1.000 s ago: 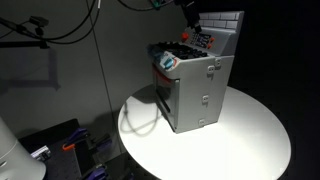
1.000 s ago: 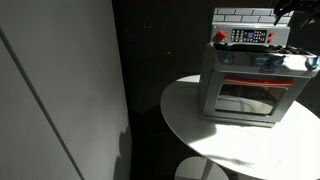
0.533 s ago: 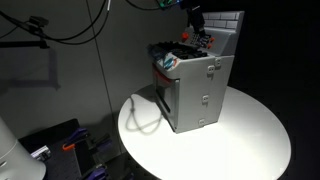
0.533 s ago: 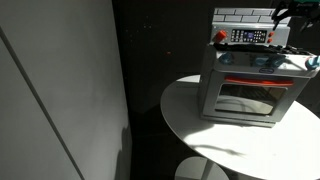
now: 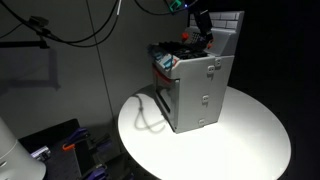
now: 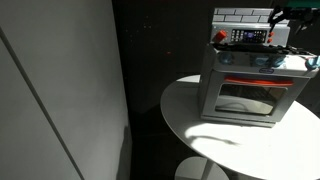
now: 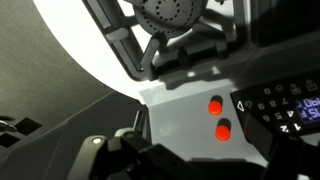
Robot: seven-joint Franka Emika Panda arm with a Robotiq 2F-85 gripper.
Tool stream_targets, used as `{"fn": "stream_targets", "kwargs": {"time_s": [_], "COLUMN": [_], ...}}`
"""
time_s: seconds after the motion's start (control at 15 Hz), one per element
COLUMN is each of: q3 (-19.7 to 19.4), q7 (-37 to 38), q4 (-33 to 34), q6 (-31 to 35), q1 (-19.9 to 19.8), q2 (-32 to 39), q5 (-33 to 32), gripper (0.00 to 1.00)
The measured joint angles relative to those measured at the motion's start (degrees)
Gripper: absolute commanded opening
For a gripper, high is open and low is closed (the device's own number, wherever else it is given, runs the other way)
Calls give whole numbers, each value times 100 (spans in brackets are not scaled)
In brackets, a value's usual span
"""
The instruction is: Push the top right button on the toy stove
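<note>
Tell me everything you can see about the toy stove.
The toy stove is a small grey box, plastic by its look, standing upright on the round white table. It has a white tiled back wall, a panel with red buttons, black burners and a shut oven door. The gripper hovers over its top.

A round white table [image 6: 180,110] stands near a large grey panel [image 6: 50,90].

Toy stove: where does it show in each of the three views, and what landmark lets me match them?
In an exterior view: the toy stove is at upper centre on the round white table, its side towards the camera.
In an exterior view: the toy stove is at the right edge, oven door facing the camera.
Wrist view: close-up of its top, burner above, red buttons lower right.
Shared landmark: the control panel with those red buttons.
</note>
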Motion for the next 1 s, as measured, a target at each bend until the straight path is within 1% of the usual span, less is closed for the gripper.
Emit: {"fn": "stream_targets", "kwargs": {"time_s": [0.4,1.0], "q3": [-139,-215], "q7": [0,0], "q4": [242,332], "q6": [-12,-223], "q1": [76,105], "q2": [214,265], "q5": [1,5], "gripper": [100,100]}}
